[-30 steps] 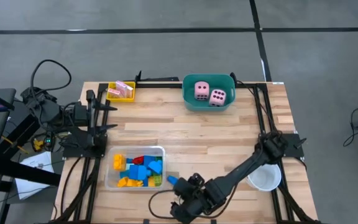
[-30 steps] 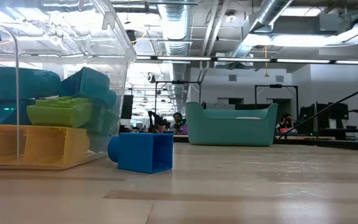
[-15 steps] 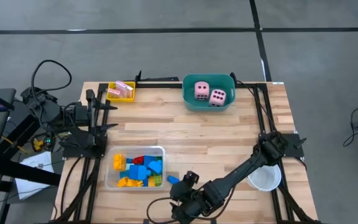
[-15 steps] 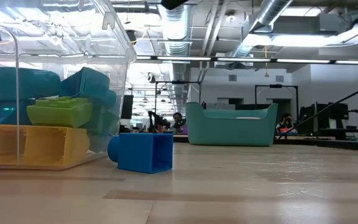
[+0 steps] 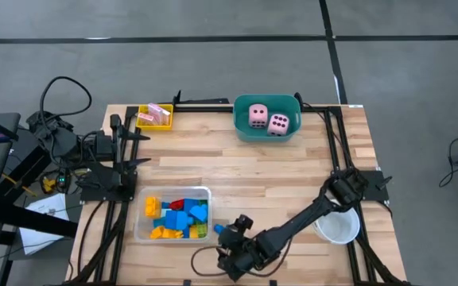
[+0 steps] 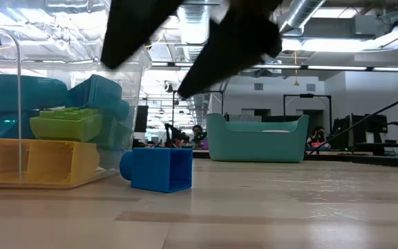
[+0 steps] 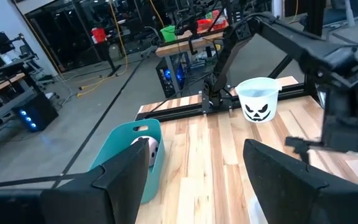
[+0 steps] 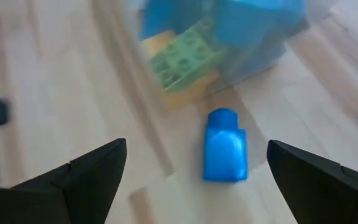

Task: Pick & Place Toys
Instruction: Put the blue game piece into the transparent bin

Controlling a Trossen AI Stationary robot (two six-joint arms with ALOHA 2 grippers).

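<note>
Right gripper [image 5: 227, 237]: hovers low over the table's front edge, fingers spread wide with nothing between them, just above the loose blue block.
Blue block [image 8: 225, 154]: lies alone on the wooden table [image 5: 277, 175], just outside the clear tray's right front corner; seen in the right wrist view between the two dark fingers [image 8: 86, 177], not touched.
Clear tray [image 5: 138, 230]: holds a heap of blue, yellow-orange, red and green blocks [image 5: 173, 218]; a green one [image 6: 66, 126] presses against its wall.
Pink dice [image 5: 267, 119]: two, side by side inside the teal tub [image 5: 265, 135] at the far edge.
Pink-white cards [image 5: 154, 116]: in the yellow tray [image 5: 143, 121] at the far left.
White cup [image 5: 339, 229]: near the right edge, partly under the right arm.
Left gripper [image 7: 191, 186]: parked at the table's left side, fingers apart, empty.
</note>
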